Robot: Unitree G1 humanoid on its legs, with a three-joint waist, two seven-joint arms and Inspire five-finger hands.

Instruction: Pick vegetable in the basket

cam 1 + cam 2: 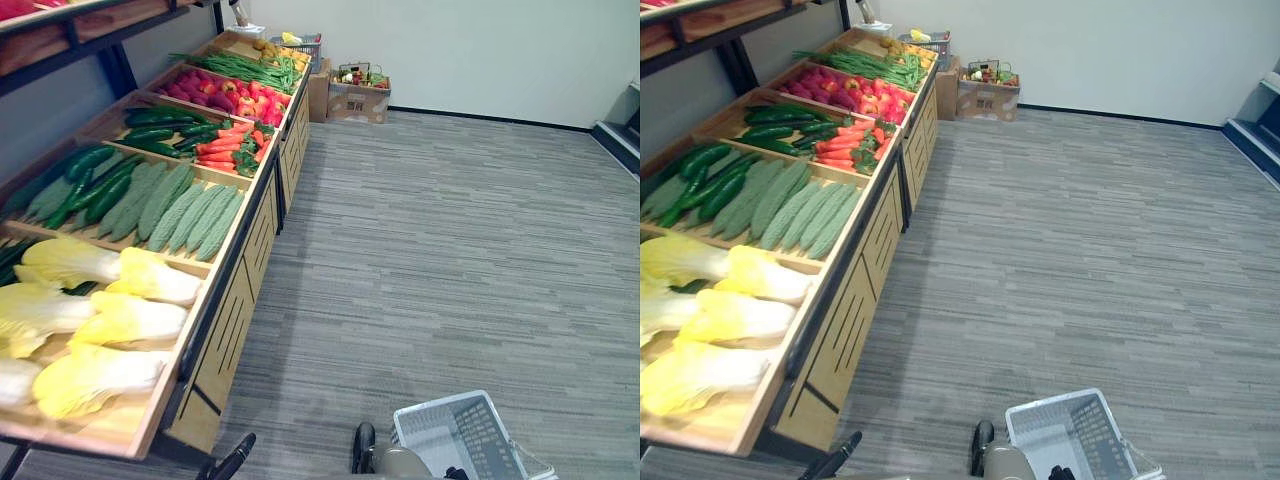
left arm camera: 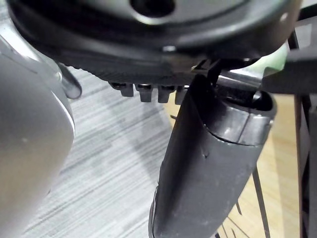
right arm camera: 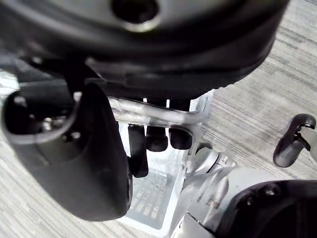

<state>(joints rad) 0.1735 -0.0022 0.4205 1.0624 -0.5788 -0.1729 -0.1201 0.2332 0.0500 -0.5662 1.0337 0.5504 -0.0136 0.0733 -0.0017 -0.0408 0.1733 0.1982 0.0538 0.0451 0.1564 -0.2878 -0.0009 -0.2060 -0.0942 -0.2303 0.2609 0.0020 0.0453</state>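
Right hand [image 3: 94, 173]: fingers [image 3: 156, 139] curled over the basket's clear handle bar [image 3: 148, 115], thumb beside them. The right wrist view gave this grip from close by. The head views placed the pale mesh basket [image 1: 437, 404] low at the robot's right, above grey striped carpet [image 1: 450, 250].

Left hand [image 1: 234, 458]: hung low by the foot of the wooden stand [image 1: 215, 330], looked slack and straight, holding nothing. Its wrist view showed the thumb [image 2: 213, 168] against carpet and the stand's wood.

Vegetables lay in the stand's compartments, well apart from the basket. From nearest outward:
- yellow cabbages [image 1: 120, 320]
- bitter gourds [image 1: 180, 215] beside cucumbers [image 1: 95, 185]
- carrots [image 1: 222, 148]
- red peppers [image 1: 225, 92]
- green beans [image 1: 240, 68]

Cardboard box [image 1: 357, 100] by the far wall: print on its face too small to read.
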